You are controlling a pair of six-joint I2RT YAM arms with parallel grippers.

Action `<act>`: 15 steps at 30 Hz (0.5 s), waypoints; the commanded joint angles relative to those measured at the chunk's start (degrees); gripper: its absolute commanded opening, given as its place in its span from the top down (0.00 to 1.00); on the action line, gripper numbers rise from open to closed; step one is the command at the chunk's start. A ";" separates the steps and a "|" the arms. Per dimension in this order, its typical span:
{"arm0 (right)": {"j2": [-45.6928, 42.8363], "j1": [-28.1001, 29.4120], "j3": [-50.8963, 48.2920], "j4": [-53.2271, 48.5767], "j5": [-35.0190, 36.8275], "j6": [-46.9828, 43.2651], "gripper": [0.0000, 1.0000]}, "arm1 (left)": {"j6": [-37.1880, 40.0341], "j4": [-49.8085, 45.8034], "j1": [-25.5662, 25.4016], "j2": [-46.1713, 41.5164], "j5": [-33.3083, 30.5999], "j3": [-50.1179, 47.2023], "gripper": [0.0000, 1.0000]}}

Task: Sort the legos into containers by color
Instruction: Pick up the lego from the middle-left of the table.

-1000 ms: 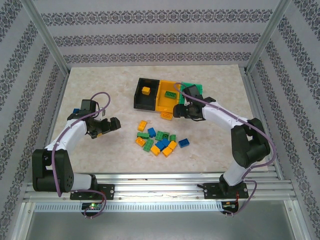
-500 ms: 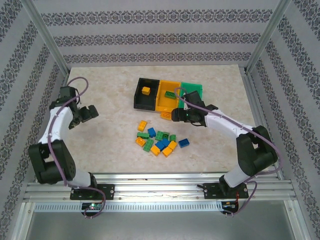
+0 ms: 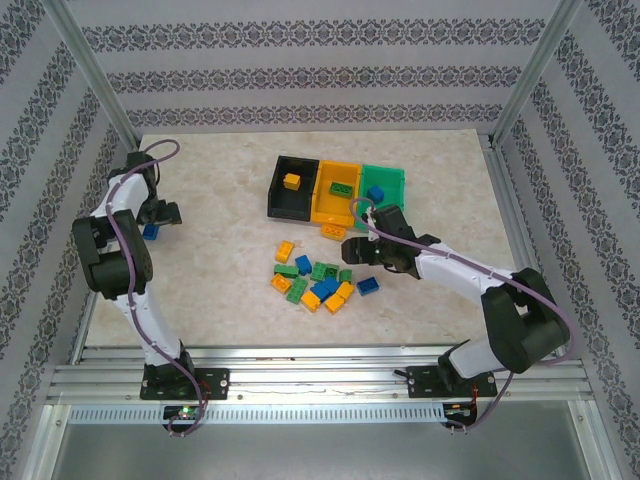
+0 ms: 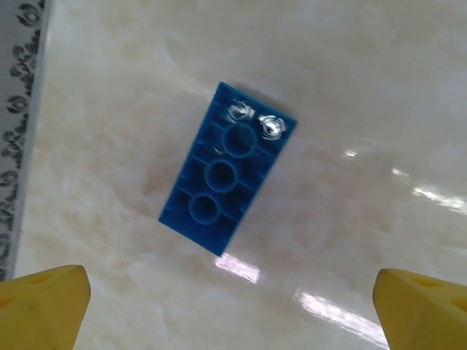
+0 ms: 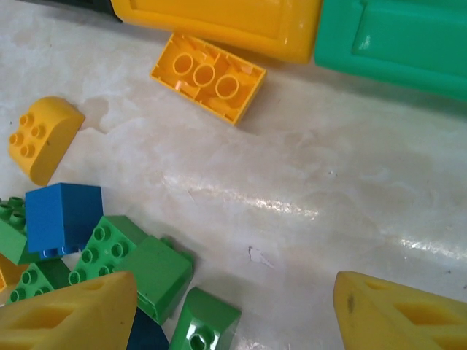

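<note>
Progress: sorting had barely begun. The three joined containers (image 3: 316, 190) stood toward the far edge of the table (image 3: 220, 200), a little right of centre. The black bin (image 3: 275, 190) held one yellow brick (image 3: 291, 181), the yellow-orange bin (image 3: 322, 205) one green brick (image 3: 342, 187), and the green bin (image 3: 395, 178) one blue brick (image 3: 376, 193). That made one colour per bin, though no brick matched its bin.

Outstanding: most of the legos lay in a mixed pile (image 3: 318, 280) at mid-table, nearer the front edge than the bins. An upturned yellow brick (image 5: 208, 78) lay just beside the near wall of the yellow-orange bin. A stray blue brick (image 4: 228, 169) lay alone by the left edge, hollow side up.

Grippers: the left gripper (image 4: 232, 302) hung over the stray blue brick with jaws at full width and nothing between them. The right gripper (image 5: 233, 313) hovered between the bins and the pile, jaws moderately apart and empty.

Obstructions: the pile was tightly packed, with green, blue and yellow pieces touching. In my judgement, lifting one would risk disturbing its neighbours. The stray blue brick sat near the patterned side wall (image 4: 18, 131), which would probably leave the outer finger little room.
</note>
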 commanded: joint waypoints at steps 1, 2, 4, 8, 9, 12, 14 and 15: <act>-0.74 0.55 -1.37 1.78 -1.75 -0.34 0.28 | 5.79 -3.00 1.61 2.37 -3.12 2.95 0.03; -0.50 0.54 -1.29 1.87 -2.03 -0.53 0.28 | 6.60 -3.16 1.90 3.69 -1.48 4.08 0.04; 0.11 0.55 -0.74 1.71 -2.61 -0.82 0.28 | 7.87 -3.48 2.30 6.08 1.50 5.97 0.12; 0.69 0.71 0.59 1.59 -3.37 -1.20 0.28 | 7.72 -6.00 2.71 10.01 3.62 10.47 0.29; 0.92 0.73 0.80 1.76 -3.26 -1.18 0.28 | 7.81 -6.00 2.65 10.34 4.64 10.66 0.31; 1.89 0.73 1.86 1.97 -3.08 -1.01 0.28 | 8.08 -5.34 2.80 10.98 6.96 10.32 0.42; 2.42 0.87 2.37 2.31 -3.05 -0.51 0.29 | 8.12 -5.10 2.96 11.58 7.67 9.97 0.51; 2.61 1.03 2.63 2.64 -3.04 -0.28 0.29 | 8.00 -5.29 3.02 11.88 7.99 10.05 0.55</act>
